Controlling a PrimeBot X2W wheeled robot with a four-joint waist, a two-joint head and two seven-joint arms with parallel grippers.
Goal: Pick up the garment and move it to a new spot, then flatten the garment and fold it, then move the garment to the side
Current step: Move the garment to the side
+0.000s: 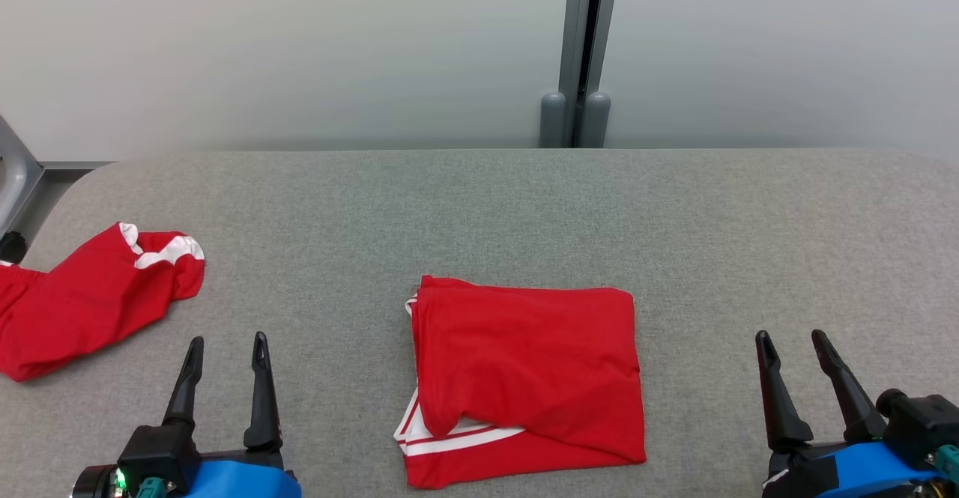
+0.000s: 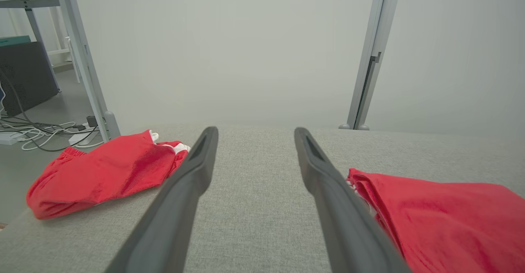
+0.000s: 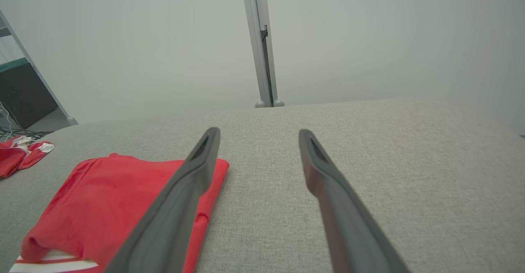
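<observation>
Head view, folded garment (image 1: pixel 528 378) central, second red garment (image 1: pixel 82 303) at far left

The head camera looks down from high up at the gray table (image 1: pixel 479 206), with the wall (image 1: pixel 300 49) behind. The left wrist camera sits low by the table, looking along the left gripper (image 2: pixel 255 130) toward that wall. The right wrist camera does the same along the right gripper (image 3: pixel 258 130). All three share the folded red garment (image 1: pixel 524 378) and the gray post (image 1: pixel 575 49).
</observation>
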